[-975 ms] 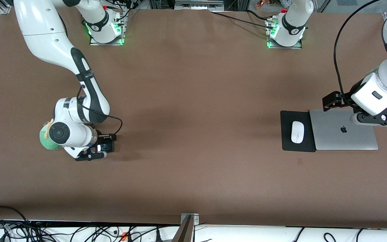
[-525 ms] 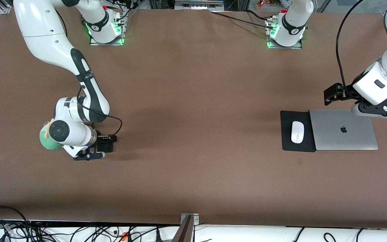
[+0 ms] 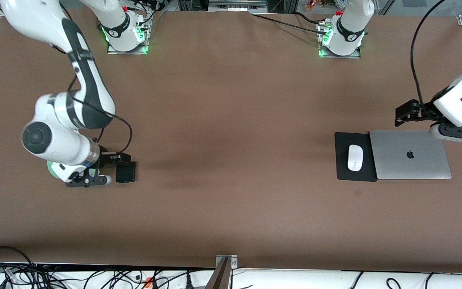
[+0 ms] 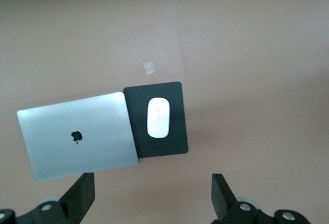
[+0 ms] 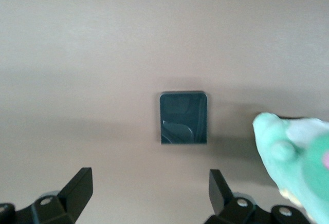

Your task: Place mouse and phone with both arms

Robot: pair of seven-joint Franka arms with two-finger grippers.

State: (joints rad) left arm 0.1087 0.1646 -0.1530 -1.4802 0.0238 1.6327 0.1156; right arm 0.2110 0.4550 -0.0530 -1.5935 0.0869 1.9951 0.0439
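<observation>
Lying flat on the brown table (image 3: 231,160) toward the right arm's end, the phone (image 3: 126,172) is a small black slab with rounded corners, free of any grip. The right gripper (image 3: 88,176) hangs just beside it, over a green soft toy (image 3: 54,170) that the arm largely hides; in the right wrist view the phone (image 5: 183,117) sits apart from the two spread fingers (image 5: 77,187), which hold nothing, and the toy (image 5: 298,162) shows pale green at the edge.

Toward the left arm's end, the mouse (image 3: 355,157) — white, oval, glossy — rests on a black mat (image 3: 343,170), which touches the edge of a closed silver laptop (image 3: 409,155). The left gripper (image 3: 461,134) hangs over the laptop's edge farthest from the front camera. The left wrist view shows the mouse (image 4: 158,117), mat (image 4: 175,142) and laptop (image 4: 77,134) well below the fingers (image 4: 221,193) — spread wide and empty. A small pale mark (image 4: 149,68) lies on the table near the mat.
</observation>
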